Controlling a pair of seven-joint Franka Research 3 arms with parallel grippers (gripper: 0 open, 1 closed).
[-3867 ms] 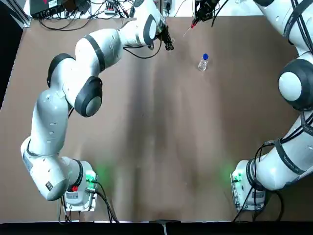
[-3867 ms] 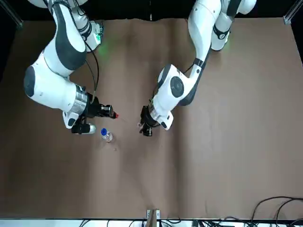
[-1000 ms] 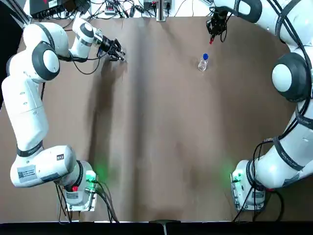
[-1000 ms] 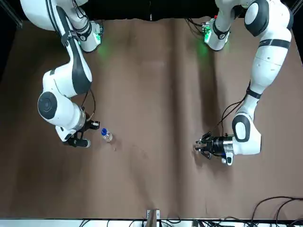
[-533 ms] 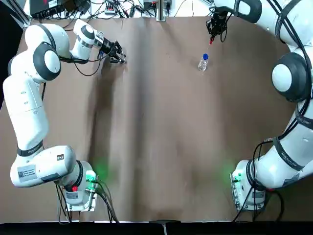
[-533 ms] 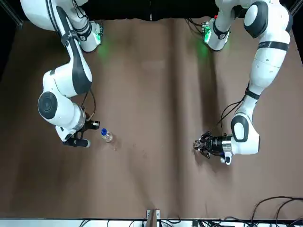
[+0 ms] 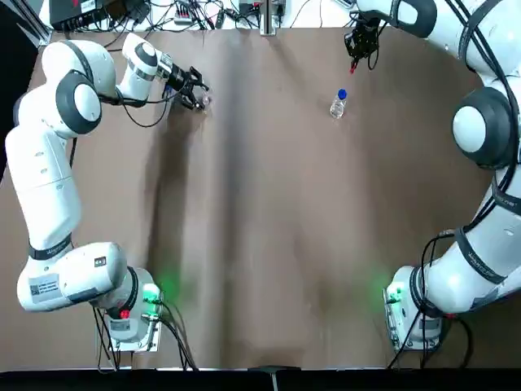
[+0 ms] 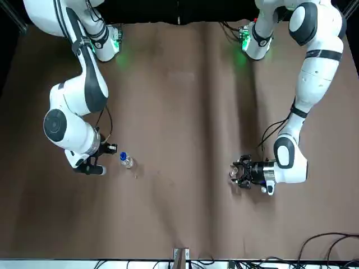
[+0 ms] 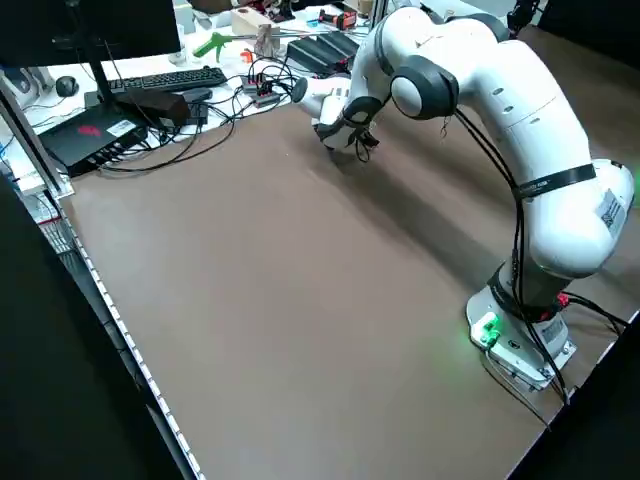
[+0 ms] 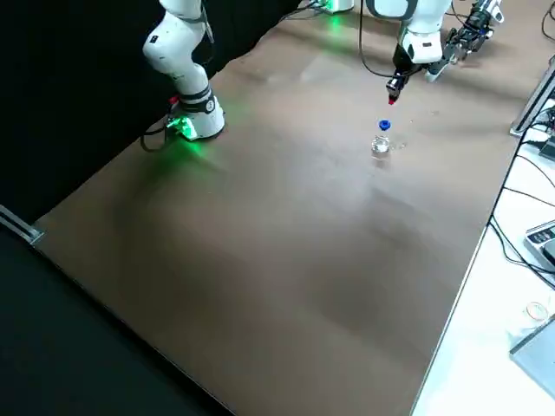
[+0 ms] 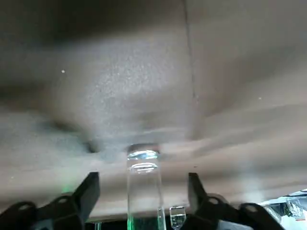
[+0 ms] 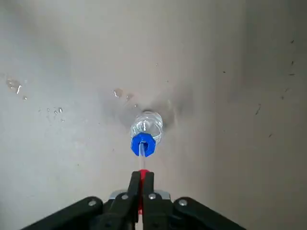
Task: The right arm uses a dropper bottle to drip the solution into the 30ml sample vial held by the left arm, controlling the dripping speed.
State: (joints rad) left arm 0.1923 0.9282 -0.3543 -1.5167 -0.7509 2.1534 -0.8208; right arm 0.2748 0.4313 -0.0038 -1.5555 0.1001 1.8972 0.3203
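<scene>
The sample vial point(image 11: 142, 165), tiny and clear, stands between the spread fingers of my left gripper point(image 11: 143, 181); neither finger touches it. That gripper point(image 7: 198, 90) is low at the table's far left, and the vial point(image 8: 233, 174) glints at its tips in the front view. At the far right the dropper bottle point(image 7: 338, 104) stands on the table, blue collar up. My right gripper point(image 7: 355, 57) hangs just above it, shut on the red-topped dropper point(image 12: 142, 177). The dropper's thin tube points down at the blue collar point(image 12: 142, 143).
Small wet drops point(image 12: 14, 86) lie on the brown table point(image 7: 269, 228) near the bottle. Cables and electronics point(image 7: 187, 12) line the far edge; a keyboard point(image 9: 165, 78) and a monitor sit beyond the left side. The arm bases point(image 7: 134, 314) glow green at the near corners.
The left arm swung from the table's middle to the far left with the vial. In the last half second its fingers opened off the vial. The right gripper stayed over the bottle.
</scene>
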